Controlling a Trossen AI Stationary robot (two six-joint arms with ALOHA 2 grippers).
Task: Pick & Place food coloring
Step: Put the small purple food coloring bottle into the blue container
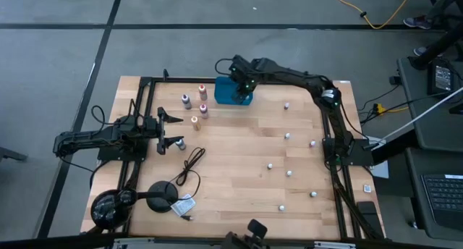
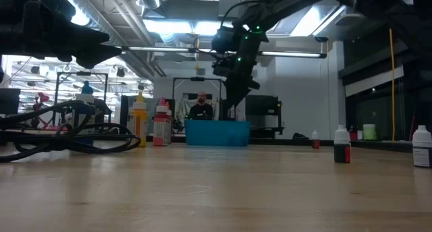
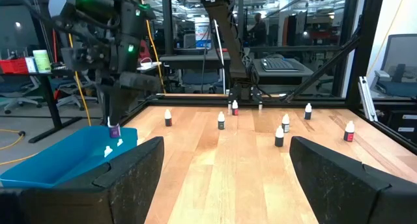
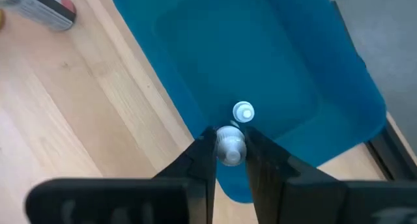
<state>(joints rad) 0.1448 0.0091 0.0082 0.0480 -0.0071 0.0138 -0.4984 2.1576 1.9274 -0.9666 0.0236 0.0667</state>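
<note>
high view: right gripper [image 1: 241, 86] is positioned over the teal tray [image 1: 226, 94]; left gripper [image 1: 173, 130] waits well apart from the tray, fingers spread wide.
low view: right gripper [image 2: 233, 100] hangs just above the tray [image 2: 217, 133].
left wrist view: a small bottle [image 3: 115, 130], probably purple-bodied, hangs over the tray [image 3: 58, 162].
right wrist view: right gripper [image 4: 229, 160] clamps that bottle's pale cap [image 4: 229, 146]; a second bottle [image 4: 244, 112] stands inside the tray [image 4: 280, 68].

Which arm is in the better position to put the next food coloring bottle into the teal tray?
The right one. The right gripper already holds a bottle above the teal tray, while the left gripper waits open at the table's left side.
</note>
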